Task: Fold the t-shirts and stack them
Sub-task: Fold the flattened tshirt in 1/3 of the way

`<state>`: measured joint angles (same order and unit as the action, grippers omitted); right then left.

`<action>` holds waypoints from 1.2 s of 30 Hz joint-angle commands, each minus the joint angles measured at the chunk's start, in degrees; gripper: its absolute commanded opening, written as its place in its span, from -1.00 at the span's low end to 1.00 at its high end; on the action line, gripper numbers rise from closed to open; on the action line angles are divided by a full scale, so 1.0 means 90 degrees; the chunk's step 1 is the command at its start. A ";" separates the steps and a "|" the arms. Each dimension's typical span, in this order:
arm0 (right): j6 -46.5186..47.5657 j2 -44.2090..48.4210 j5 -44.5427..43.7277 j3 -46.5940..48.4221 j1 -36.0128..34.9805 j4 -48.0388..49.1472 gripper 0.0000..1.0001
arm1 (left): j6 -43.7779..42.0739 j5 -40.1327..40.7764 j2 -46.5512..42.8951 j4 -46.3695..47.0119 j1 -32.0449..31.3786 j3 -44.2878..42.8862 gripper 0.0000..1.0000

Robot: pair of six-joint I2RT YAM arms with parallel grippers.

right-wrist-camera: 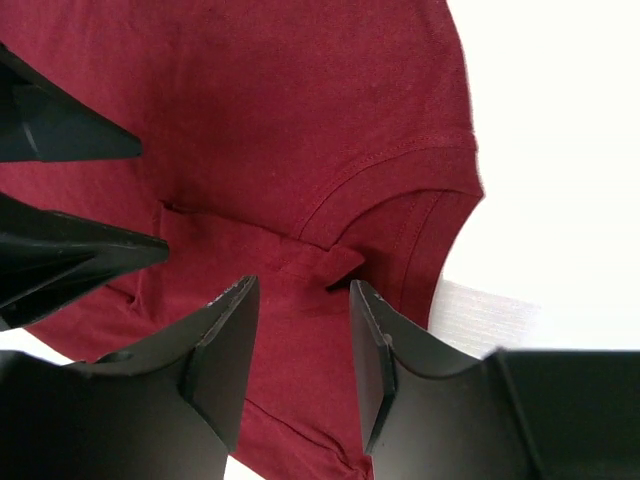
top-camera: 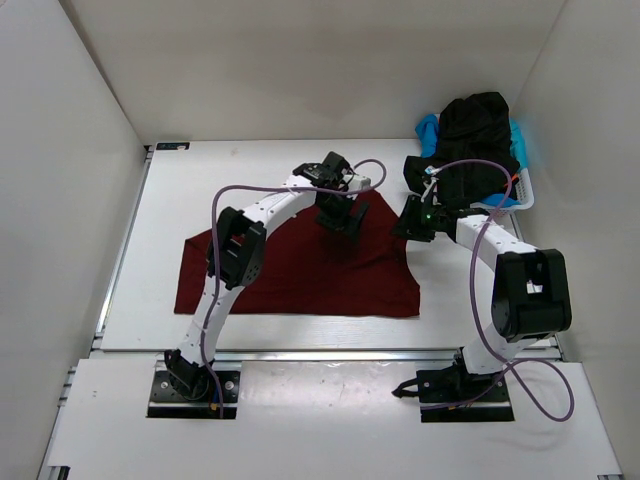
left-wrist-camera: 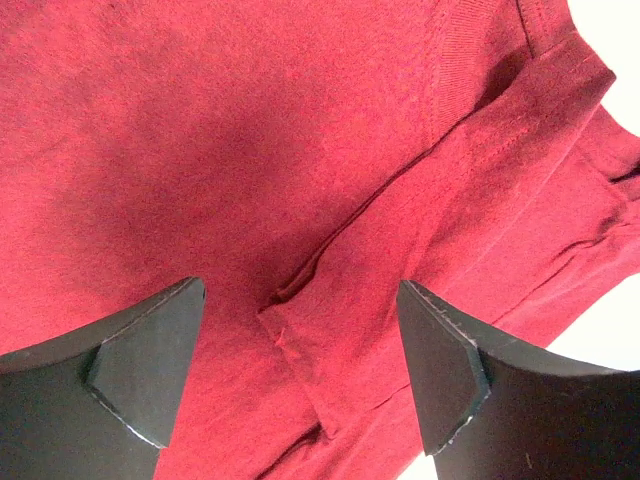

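Early stage: dark red shirt (top-camera: pixel 300 275) lies on the table (top-camera: pixel 180 180), mostly flat, not yet folded. Left gripper (top-camera: pixel 343 218) hovers wide apart over its top edge, empty; right gripper (top-camera: pixel 412 225) half apart, nothing pinched. Black shirt (top-camera: pixel 475 140) and blue shirt (top-camera: pixel 428 128) sit in the basket (top-camera: pixel 527 195), no stack yet

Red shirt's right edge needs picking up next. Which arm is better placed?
Right, probably. The right gripper hangs over the dark red t-shirt right at that edge, jaws apart. The left gripper, wide open, sits over the shirt's far middle, farther away.
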<state>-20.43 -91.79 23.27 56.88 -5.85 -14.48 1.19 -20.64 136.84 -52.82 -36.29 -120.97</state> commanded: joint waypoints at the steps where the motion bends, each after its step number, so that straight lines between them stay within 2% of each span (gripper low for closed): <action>1: -0.0045 0.0023 0.0139 -0.0011 0.0005 0.0232 -0.23 | 0.0365 -0.0587 -0.0223 0.0282 0.0087 0.0189 0.76; 8: -0.0045 -0.0104 0.0169 0.0115 -0.0093 0.0203 -0.24 | 0.0424 -0.0860 -0.0272 0.0331 0.0224 0.0480 0.66; 13: 0.0013 -0.0172 0.0130 0.0164 -0.0122 0.0163 -0.23 | 0.0532 -0.1173 -0.0360 0.0429 0.0282 0.1047 0.42; 19: 0.0013 -0.0123 0.0159 0.0096 -0.0132 0.0183 -0.23 | 0.0561 -0.0939 -0.0389 0.0410 0.0380 0.0971 0.42; 25: -0.0045 -0.0182 0.0110 0.0135 -0.0161 0.0213 -0.28 | 0.0454 -0.0988 -0.0623 0.0371 0.0234 0.0912 0.28; 36: -0.0006 -0.0221 0.0169 0.0155 -0.0142 0.0241 -0.30 | 0.0268 -0.0549 -0.1004 0.0322 0.0332 0.1321 0.31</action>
<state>-20.80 -93.91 24.49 56.88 -7.11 -14.31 5.06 -26.74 133.40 -49.54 -33.54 -110.67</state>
